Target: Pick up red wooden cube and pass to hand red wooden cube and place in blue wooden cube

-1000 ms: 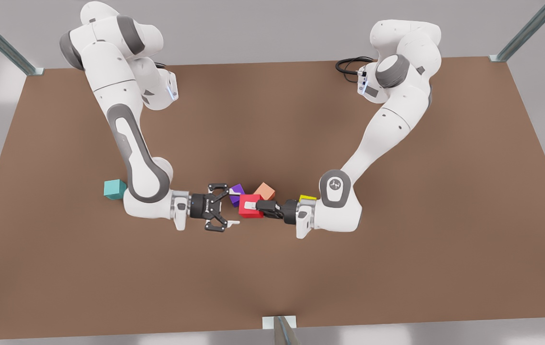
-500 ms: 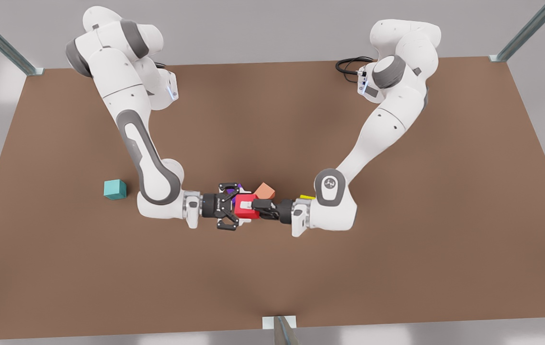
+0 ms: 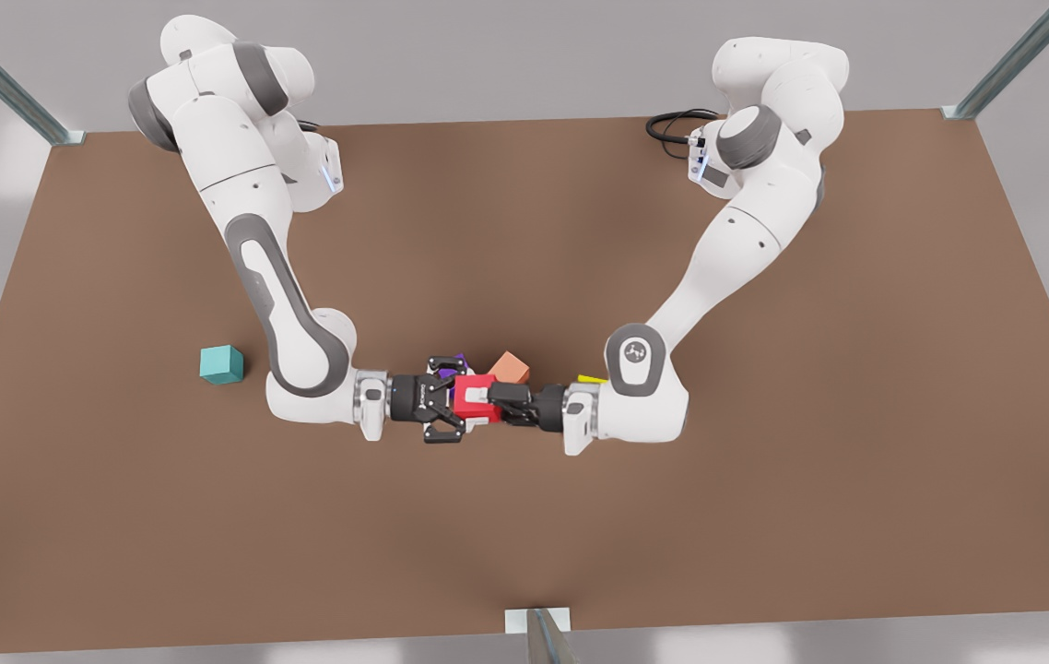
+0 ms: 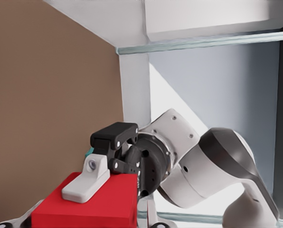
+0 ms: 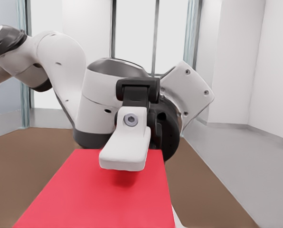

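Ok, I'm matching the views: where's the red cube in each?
Front: mid-table, red cube held between left gripper, reaching from the front view's right, and right gripper.
Left wrist: cube touching right gripper's white finger.
Right wrist: cube touching left gripper's white finger.
Shared landmark: brown table.

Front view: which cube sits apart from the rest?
The blue wooden cube, teal, alone at the front view's left. The others cluster where the left tool and right tool meet at the red wooden cube.
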### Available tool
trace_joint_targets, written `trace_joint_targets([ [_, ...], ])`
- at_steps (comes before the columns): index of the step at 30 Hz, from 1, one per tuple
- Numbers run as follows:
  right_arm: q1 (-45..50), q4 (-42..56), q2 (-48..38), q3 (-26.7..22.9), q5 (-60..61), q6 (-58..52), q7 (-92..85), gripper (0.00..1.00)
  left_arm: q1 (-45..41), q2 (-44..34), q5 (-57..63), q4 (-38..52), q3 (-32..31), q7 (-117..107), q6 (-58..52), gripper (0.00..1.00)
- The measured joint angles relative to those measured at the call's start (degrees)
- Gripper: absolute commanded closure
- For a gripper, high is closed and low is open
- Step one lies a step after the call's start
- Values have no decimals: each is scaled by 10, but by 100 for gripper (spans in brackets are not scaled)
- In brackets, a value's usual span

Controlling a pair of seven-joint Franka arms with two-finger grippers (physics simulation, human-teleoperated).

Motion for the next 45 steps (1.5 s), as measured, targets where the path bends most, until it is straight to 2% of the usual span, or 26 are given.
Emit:
trace_joint_targets([
  [3, -1, 1, 0, 0, -1, 0, -2, 34, 44, -8, 3, -10, -3, 0, -17, 0],
  [7, -34, 12, -4, -4, -42, -7, -2, 34, 147, -37, 19, -43, -3, -4, -87, 0],
  [8, -48, 24, -3, -6, -85, -9, 2, 34, 173, -51, 70, -35, -3, -15, -125, 0],
  [10, -67, 65, 0, -8, -202, -13, 23, 34, 211, -116, 253, -4, -4, -45, -229, 0],
  [12, -86, 89, -15, -13, -355, -35, 66, 34, 232, -184, 438, 5, -3, -73, -330, 0],
  [14, -97, 92, -46, -18, -527, -60, 133, 34, 256, -227, 558, 3, -2, -99, -412, 0],
  [15, -99, 87, -59, -19, -614, -71, 174, 34, 239, -290, 582, -54, 57, -111, -436, 0],
  [16, -99, 80, -69, -20, -695, -81, 216, 34, 144, -389, 568, -164, 212, -123, -437, 0],
  [17, -99, 70, -79, -21, -769, -90, 259, 34, 68, -449, 549, -229, 332, -129, -437, 0],
  [18, -99, 56, -92, -21, -831, -97, 301, 34, 36, -478, 535, -261, 397, -134, -437, 0],
  [20, -100, 21, -117, -35, -924, -107, 380, 34, 18, -496, 516, -281, 446, -142, -438, 0],
  [24, -142, -133, -191, -51, -1027, -62, 519, 34, 12, -502, 500, -276, 462, -157, -458, 0],
  [27, -173, -258, -250, -53, -1055, 10, 605, 34, 12, -502, 495, -272, 463, -166, -468, 0],
  [29, -191, -306, -263, -56, -1064, 61, 654, 34, 14, -502, 493, -271, 463, -171, -472, 0],
  [36, -197, -400, -279, -90, -1099, 183, 787, 34, 26, -500, 482, -271, 463, -183, -481, 0],
  [45, -210, -453, -282, -101, -1114, 237, 892, 34, 30, -495, 478, -271, 462, -193, -503, 0],
])
